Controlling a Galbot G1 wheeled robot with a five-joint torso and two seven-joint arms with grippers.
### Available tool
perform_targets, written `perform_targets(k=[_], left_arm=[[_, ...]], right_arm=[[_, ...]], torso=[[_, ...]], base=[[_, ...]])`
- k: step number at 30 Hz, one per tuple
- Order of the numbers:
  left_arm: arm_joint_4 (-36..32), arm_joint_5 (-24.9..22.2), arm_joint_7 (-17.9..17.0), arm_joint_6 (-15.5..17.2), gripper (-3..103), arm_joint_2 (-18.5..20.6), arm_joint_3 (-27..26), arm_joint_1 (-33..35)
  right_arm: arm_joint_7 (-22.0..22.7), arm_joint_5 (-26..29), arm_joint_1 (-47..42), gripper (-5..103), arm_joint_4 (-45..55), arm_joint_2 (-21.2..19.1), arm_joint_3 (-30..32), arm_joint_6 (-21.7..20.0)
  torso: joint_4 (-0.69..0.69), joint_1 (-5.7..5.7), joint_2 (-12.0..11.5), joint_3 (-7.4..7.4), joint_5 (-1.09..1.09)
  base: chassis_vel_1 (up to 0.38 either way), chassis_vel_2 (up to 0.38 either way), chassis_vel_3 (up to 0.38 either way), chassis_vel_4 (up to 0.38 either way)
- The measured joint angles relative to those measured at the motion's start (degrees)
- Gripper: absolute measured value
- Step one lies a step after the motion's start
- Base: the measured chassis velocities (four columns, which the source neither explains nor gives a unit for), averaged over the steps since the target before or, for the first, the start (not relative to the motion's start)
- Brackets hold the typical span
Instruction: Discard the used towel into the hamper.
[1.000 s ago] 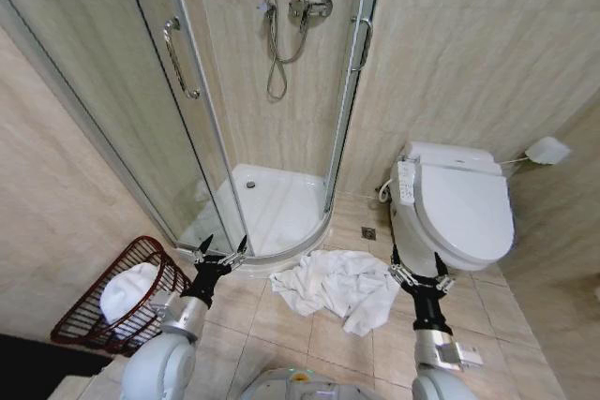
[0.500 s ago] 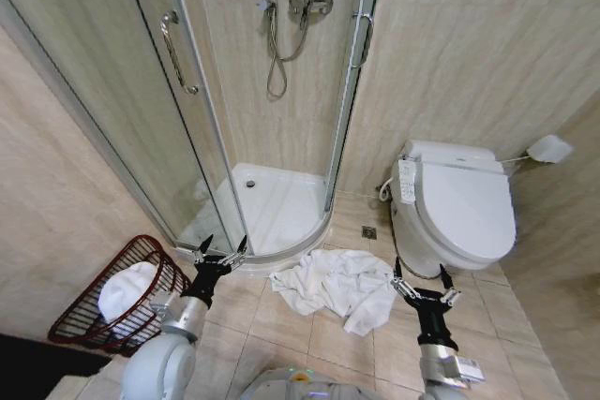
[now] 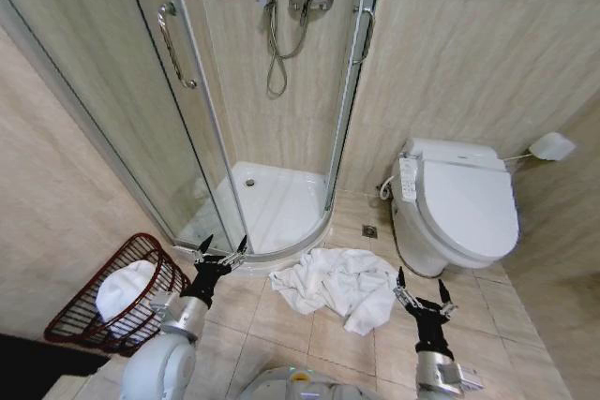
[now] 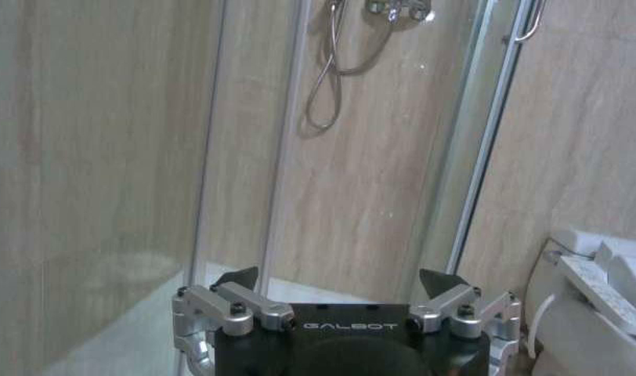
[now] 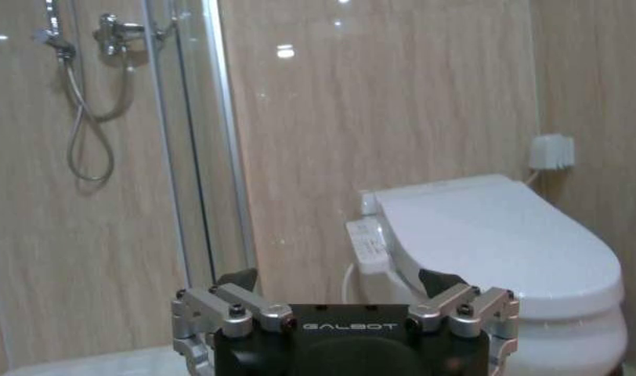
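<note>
At roughly eight o'clock on the tiled floor (image 3: 281,330), the hamper (image 3: 80,311) leans against the wall with a white bundle (image 3: 122,289) already inside. Beside it the left tool (image 3: 221,252) hangs released, likely waiting. At six o'clock the used towel (image 3: 337,289) lies crumpled before the shower tray (image 3: 281,208). At four o'clock the right tool (image 3: 419,294), fingers spread, hovers beside it, probably readying a pick, near the toilet (image 3: 464,208).
</note>
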Motion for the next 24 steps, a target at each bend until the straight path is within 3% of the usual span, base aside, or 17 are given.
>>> perform_targets(k=[10, 15, 24], left_arm=[[0.0, 0.0, 0.0, 0.0, 100, 0.0, 0.0, 0.0], [0.0, 0.0, 0.0, 0.0, 100, 0.0, 0.0, 0.0], [0.0, 0.0, 0.0, 0.0, 100, 0.0, 0.0, 0.0]], right_arm=[[1.75, 2.73, -0.1, 100, -0.43, -0.1, -0.18, 0.27], [1.24, 3.83, 0.11, 100, -0.83, -0.16, 0.17, 3.06], [0.34, 3.86, -0.15, 100, -0.41, -0.26, 0.14, 3.89]], torso=[[0.0, -0.92, -2.27, -1.35, 0.0], [0.0, -1.43, -3.6, -2.18, 0.0], [0.0, -1.85, -4.78, -2.95, 0.0]], base=[[0.0, 0.0, 0.0, 0.0], [0.0, 0.0, 0.0, 0.0], [0.0, 0.0, 0.0, 0.0]])
